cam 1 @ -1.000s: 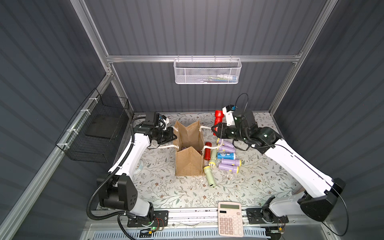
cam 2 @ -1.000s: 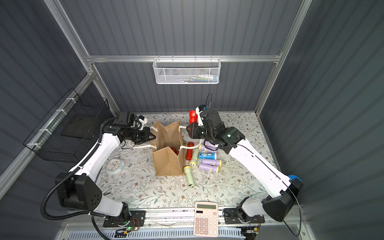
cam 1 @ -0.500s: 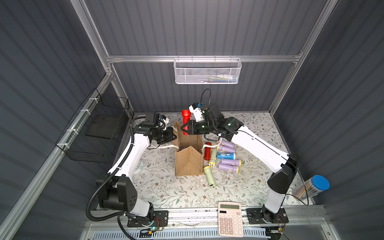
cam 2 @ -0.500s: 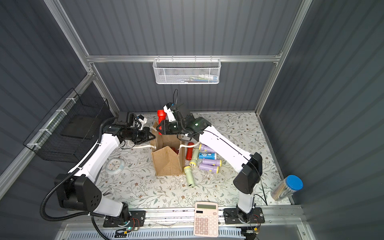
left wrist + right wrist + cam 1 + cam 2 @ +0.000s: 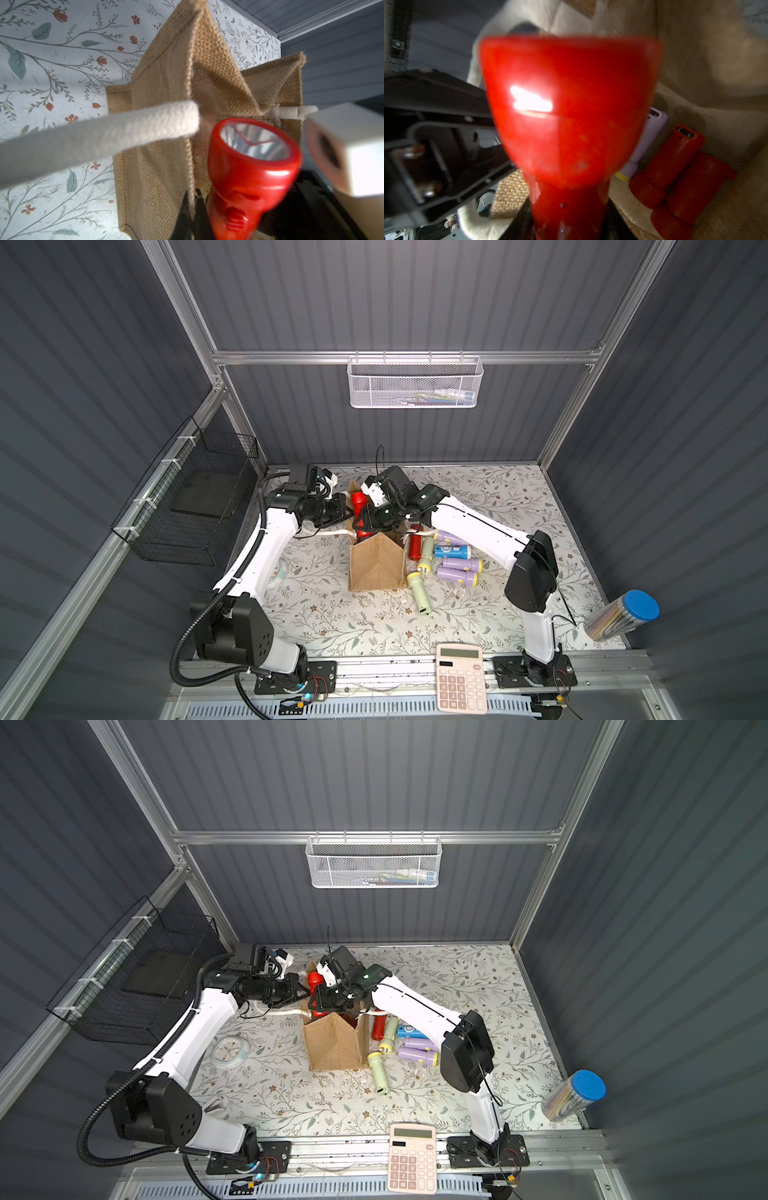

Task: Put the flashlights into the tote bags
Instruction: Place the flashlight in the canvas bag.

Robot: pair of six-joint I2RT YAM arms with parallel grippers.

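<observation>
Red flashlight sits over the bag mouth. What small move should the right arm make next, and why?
Probably lower it a little into the bag. The right tool grips the red flashlight above the tote bag, whose rim the left tool pinches open; other flashlights lie inside.

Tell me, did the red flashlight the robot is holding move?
Yes. The red flashlight moved from the loose flashlights' side of the jute tote bag to over the bag's open mouth.
</observation>
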